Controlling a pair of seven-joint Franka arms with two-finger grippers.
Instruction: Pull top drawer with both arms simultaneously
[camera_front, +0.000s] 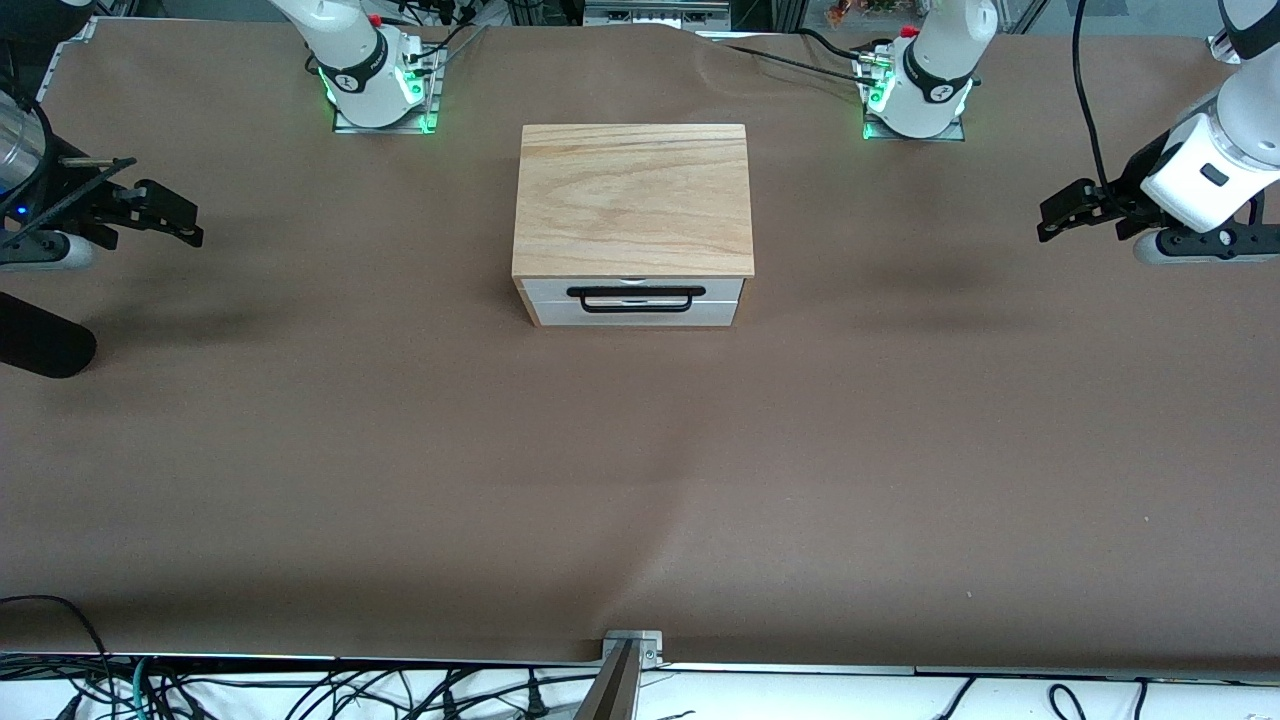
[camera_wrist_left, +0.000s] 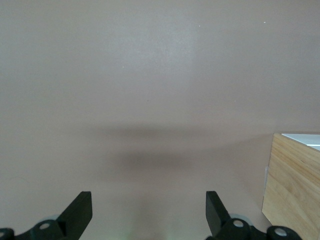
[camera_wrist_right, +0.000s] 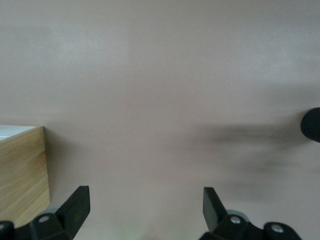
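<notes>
We are at the very start: nothing is touched yet. The cabinet (camera_front: 632, 200) sits in the upper middle of the front view, and the top drawer (camera_front: 634, 290) is shut, with its white front facing the bottom of the frame. Its black handle (camera_front: 635, 299) runs across the front.

Our left gripper (camera_front: 1048, 222) hangs at the right edge of the front view, over bare table (camera_front: 640, 480), well apart from the cabinet. In its wrist view the fingers (camera_wrist_left: 80, 210) are spread wide with only table between them, and a corner of the cabinet shows at the lower right.

Our right gripper (camera_front: 185, 222) hangs at the left edge of the front view, also over bare table. Its fingers (camera_wrist_right: 77, 205) are wide apart too, holding nothing.

We think the next move is for both arms to come in toward the middle, drop low in front of the drawer, and each close on one end of the handle. Then we pull together.
</notes>
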